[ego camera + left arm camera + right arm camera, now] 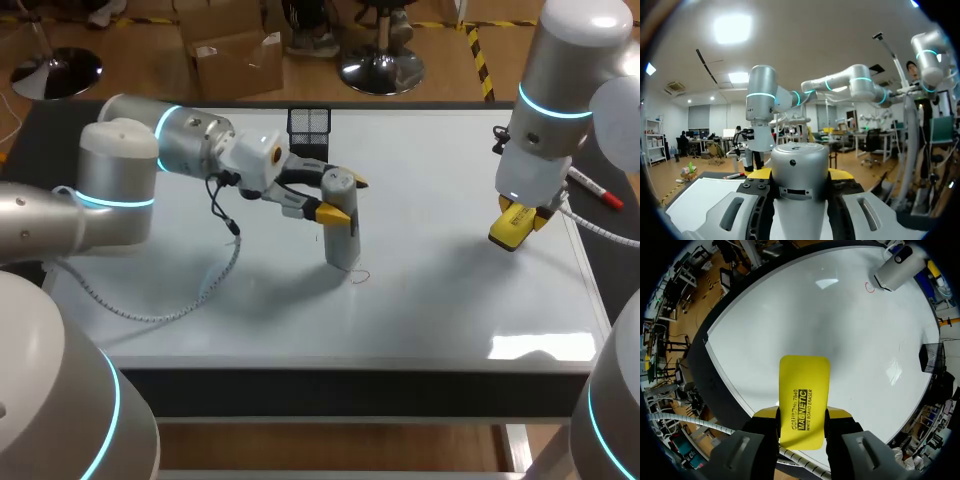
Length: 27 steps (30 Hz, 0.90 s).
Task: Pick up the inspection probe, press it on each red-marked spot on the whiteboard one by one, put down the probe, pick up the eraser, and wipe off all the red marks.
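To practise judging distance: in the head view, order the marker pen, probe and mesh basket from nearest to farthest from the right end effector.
1. Marker pen: just right of the right end effector.
2. Probe: near the middle, on its left.
3. Mesh basket: at the far edge, further left.

White table (330, 390), black mesh basket (309, 122) standing at its far edge

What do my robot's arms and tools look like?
The left arm and right arm are rounded silver-grey tubes with glowing cyan rings. The left tool and right tool are black and grey, yellow-tipped. A black cable and a white braided cable hang off the left wrist.
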{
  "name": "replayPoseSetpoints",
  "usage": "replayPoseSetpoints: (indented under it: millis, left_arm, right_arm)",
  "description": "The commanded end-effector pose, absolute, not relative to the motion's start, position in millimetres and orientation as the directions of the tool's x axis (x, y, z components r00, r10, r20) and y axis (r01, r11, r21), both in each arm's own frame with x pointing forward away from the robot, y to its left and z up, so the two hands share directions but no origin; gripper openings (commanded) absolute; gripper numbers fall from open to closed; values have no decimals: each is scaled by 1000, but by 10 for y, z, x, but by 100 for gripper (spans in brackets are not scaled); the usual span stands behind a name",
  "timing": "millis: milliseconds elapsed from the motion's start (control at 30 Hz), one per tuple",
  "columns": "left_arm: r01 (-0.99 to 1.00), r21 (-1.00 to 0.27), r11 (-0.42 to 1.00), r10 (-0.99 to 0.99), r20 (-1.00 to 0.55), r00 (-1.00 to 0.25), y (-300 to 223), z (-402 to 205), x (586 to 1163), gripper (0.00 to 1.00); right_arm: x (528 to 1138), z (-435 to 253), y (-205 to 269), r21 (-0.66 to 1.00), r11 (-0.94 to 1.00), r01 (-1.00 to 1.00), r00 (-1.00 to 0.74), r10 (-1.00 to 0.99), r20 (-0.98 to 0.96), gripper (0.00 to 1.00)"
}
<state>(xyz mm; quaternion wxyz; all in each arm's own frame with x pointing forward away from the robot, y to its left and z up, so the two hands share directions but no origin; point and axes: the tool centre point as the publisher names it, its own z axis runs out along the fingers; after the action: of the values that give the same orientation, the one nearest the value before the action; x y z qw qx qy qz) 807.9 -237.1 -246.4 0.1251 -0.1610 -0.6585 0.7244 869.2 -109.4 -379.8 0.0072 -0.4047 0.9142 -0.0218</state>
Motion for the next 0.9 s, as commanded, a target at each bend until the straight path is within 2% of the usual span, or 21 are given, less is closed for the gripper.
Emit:
replayPoseSetpoints:
  millis: [33,433,900]
  left_arm:
    - [39,-995,-89,356,-68,-932,-2162,-2343,8146,0]
    - [59,-993,-106,206,-80,-975,-1616,-2178,8489,0]
    - [58,-991,-120,157,-77,-985,-1387,-2077,8734,0]
  right_arm:
    - [8696,-3793,-1098,-48,670,-741,-671,-741,7,0]
    - [8696,-3793,-1098,-48,670,-741,-671,-741,7,0]
    - [8696,-3793,-1098,-48,670,-741,-671,-741,7,0]
